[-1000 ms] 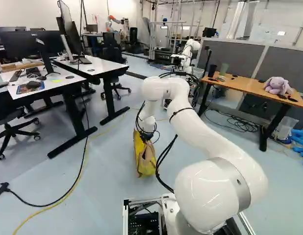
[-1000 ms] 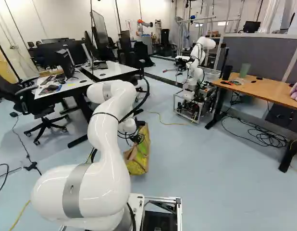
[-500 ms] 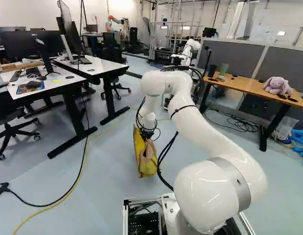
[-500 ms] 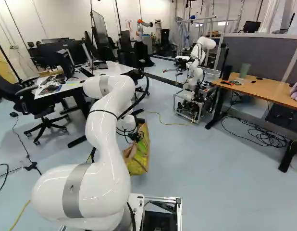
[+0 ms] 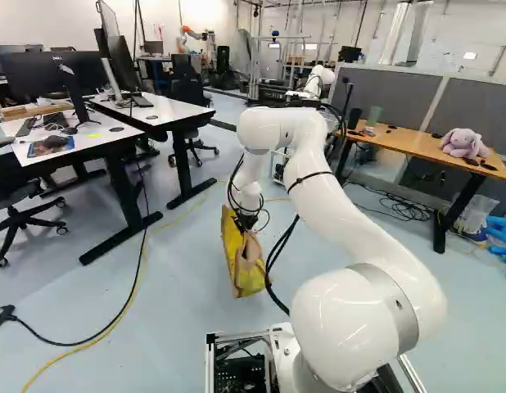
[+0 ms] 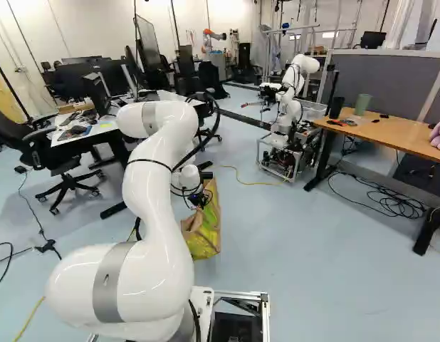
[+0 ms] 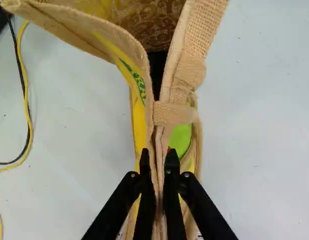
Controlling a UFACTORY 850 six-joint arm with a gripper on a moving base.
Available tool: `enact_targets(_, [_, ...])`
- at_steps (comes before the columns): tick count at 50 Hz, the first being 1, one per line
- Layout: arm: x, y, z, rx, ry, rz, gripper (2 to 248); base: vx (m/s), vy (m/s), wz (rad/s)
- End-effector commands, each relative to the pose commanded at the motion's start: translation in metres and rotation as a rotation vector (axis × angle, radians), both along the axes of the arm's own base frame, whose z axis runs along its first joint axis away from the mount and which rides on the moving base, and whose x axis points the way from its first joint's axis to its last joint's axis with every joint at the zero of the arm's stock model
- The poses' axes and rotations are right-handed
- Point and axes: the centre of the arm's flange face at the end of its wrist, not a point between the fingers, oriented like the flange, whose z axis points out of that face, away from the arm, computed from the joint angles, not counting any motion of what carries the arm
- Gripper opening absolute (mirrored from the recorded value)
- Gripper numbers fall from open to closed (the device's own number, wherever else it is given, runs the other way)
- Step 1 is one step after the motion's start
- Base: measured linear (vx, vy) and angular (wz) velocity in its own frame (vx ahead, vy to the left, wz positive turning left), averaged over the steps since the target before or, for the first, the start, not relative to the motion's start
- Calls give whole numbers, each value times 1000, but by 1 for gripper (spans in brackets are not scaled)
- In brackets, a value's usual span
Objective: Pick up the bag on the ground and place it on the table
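The arm (image 5: 306, 155) is raising its elbow, and the gripper (image 5: 249, 227) is rising slightly, drawing the yellow bag's (image 5: 251, 277) top higher above the floor (image 5: 179, 327).

Glossy white arm (image 6: 150, 199), grey band (image 6: 107, 283)

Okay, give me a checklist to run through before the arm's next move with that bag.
1. Gripper shut on the bag near its rim: ok.
2. Bag upright: ok.
3. Bag's base off the floor: cannot tell.
4. Target table settled: cannot tell; a wooden table and white desks both show.
5. Wooden table free of objects: not ok; plush rabbit and green cup are on it.
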Motion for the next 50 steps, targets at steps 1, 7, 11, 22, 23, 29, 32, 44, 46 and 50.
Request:
enact_targets(1, [0,0,1,-1,2,2,22,0,0,0])
enact_targets(7, [-3,-1,10,-5,14,10,22,0,0,0])
enact_targets(11, [-5,-2,16,-7,23,12,22,0,0,0])
enact_targets(22, [-10,-5,32,-13,51,10,22,0,0,0])
enact_targets(23, [-11,-5,33,-14,53,9,22,0,0,0])
enact_targets(29, [-14,-7,42,-17,68,7,22,0,0,0])
enact_targets(32, [-15,-8,46,-18,75,6,22,0,0,0])
enact_targets(44, [-21,-12,64,-23,98,1,22,0,0,0])
enact_targets(46, [-21,-12,66,-24,101,0,22,0,0,0])
enact_targets(50, [-23,-14,72,-24,104,-2,22,0,0,0])
